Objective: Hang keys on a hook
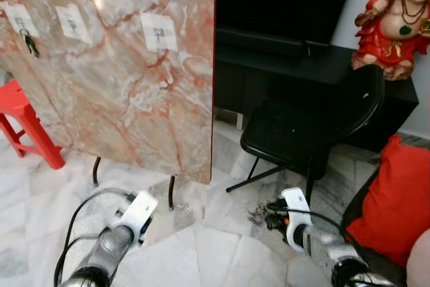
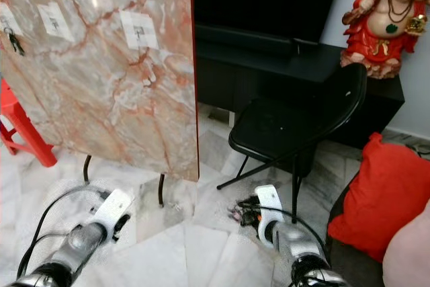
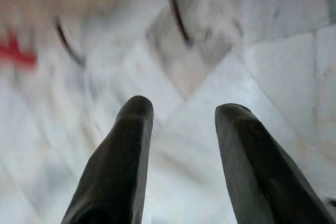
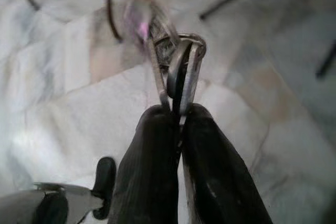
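Right wrist: right hand (image 4: 176, 111) apparently clamping keys (image 4: 176, 64)

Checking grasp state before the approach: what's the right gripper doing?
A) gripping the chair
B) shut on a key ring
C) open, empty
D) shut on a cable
B: in the right wrist view the right gripper is shut on the key ring.
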`<state>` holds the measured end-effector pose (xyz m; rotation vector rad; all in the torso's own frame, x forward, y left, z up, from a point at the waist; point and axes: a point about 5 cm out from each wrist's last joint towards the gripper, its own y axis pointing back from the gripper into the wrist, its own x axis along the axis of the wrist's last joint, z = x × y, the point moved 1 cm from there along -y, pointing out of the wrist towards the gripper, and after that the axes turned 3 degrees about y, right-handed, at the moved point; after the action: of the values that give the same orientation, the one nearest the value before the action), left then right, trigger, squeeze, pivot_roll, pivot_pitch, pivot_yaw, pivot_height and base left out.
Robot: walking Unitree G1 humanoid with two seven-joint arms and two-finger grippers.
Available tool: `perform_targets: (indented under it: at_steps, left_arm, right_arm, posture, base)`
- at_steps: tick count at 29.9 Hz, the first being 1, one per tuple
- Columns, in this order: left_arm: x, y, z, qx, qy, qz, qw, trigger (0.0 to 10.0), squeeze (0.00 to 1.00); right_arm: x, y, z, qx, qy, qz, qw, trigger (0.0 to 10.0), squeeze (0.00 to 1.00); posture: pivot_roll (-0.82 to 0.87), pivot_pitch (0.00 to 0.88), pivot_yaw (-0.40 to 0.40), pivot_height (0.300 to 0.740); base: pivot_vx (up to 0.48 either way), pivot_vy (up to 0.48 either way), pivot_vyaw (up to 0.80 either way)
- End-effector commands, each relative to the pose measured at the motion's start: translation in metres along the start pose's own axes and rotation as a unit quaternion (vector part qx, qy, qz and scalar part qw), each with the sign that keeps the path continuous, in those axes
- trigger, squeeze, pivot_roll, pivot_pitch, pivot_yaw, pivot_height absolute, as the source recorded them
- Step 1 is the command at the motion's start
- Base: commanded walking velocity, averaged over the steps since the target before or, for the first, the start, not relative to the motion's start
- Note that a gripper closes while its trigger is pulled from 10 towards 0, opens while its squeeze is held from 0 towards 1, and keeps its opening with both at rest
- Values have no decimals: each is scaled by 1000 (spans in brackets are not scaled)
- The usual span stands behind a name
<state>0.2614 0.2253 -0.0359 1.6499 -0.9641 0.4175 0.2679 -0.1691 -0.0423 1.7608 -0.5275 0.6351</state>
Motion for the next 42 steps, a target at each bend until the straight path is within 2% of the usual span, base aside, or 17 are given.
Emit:
perform_targets:
  at_steps: [1,5,10,15,20,35,42]
  left_arm:
    - [-11,2,3,12,49,-21,999,10000,0]
    - [-36,8,14,21,121,-57,991,10000,0]
    - [-49,12,20,28,136,-78,987,10000,0]
    - [-59,16,27,31,171,-94,980,10000,0]
    - [-64,18,29,35,176,-106,978,10000,0]
    - [-71,21,32,41,176,-116,977,10000,0]
    - [-71,21,29,47,177,-114,976,10000,0]
  right_arm:
    - [-13,2,6,-31,-35,-11,999,10000,0]
    - [-47,8,15,-83,-97,-44,991,10000,0]
    - [-61,10,14,-95,-105,-50,989,10000,0]
    - [-64,11,15,-118,-152,-30,981,10000,0]
    - [-66,11,15,-122,-166,-29,978,10000,0]
    - [-75,15,21,-159,-191,-34,968,10000,0]
    - [-79,17,24,-171,-193,-47,965,10000,0]
  posture:
    - [-14,0,-30,723]
    - [-11,0,-36,723]
    - [0,0,-40,723]
    - [-6,0,-37,723]
    - [-2,0,-38,723]
    - [-1,0,-38,723]
    - [0,0,-38,723]
  base:
    - [0,0,0]
    - [0,0,0]
    - [0,0,0]
    - [0,0,0]
    - [0,54,0]
    - [0,427,0]
    - [0,480,-634]
